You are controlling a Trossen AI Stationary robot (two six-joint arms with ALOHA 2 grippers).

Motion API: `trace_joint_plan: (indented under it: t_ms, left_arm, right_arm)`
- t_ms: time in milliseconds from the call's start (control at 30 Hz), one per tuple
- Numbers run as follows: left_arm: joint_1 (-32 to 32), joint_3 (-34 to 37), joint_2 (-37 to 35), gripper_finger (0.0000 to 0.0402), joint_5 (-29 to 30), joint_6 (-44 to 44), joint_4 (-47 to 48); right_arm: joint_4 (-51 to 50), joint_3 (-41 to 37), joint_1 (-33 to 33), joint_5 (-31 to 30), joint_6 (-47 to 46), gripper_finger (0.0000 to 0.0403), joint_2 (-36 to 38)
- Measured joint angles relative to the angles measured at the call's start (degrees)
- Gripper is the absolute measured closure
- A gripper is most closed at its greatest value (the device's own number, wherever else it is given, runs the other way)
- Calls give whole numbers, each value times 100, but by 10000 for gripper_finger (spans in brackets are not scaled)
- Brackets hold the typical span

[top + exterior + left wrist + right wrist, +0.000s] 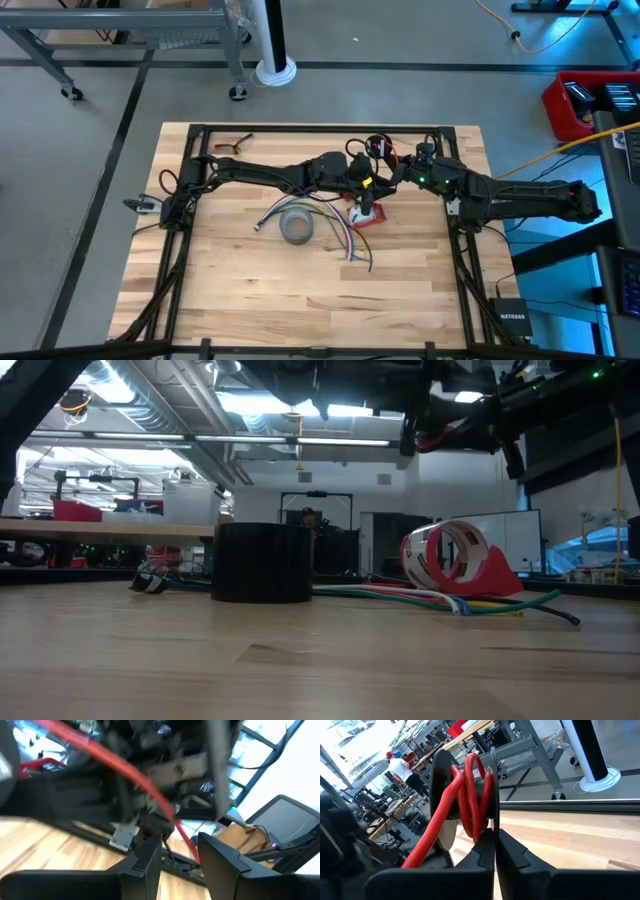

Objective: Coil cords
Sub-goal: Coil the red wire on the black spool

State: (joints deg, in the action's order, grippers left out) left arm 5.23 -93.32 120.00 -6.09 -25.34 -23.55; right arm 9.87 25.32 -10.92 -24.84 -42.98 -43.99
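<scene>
A red cord (470, 795) is wound in loops on a black reel (438, 780), which hangs above the table's far middle (378, 148). My right gripper (495, 834) is shut at the reel's lower edge. One strand of the cord (145, 782) runs slanting from the reel down between the fingers of my left gripper (180, 847). That gripper points level toward my right arm, and its fingers stand a little apart. My left gripper has the red strand (186, 840) passing between its two fingers, close to one finger (217, 857), which hides the strand's lower part. I cannot tell whether the fingers touch it. My right gripper pinches the thin rim of one reel flange (493, 817) between its two fingertips, coming level from the table's right. The reel stands on edge beyond the fingers, clear of the table.
On the table below the grippers lie a grey tape roll (297, 227), a red tape dispenser (367, 213) and a bundle of coloured wires (335, 228). A pair of glasses (233, 146) lies at the far left. A person (405, 770) stands in the room beyond.
</scene>
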Motion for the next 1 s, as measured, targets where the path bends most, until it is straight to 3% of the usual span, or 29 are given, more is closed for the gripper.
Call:
trace_joint_plan:
  t_ms: [1000]
  left_arm:
    - [2, 2, 62, 284, -2, -159, -283]
  right_arm:
    - [378, 0, 0, 0, 149, 400, -2]
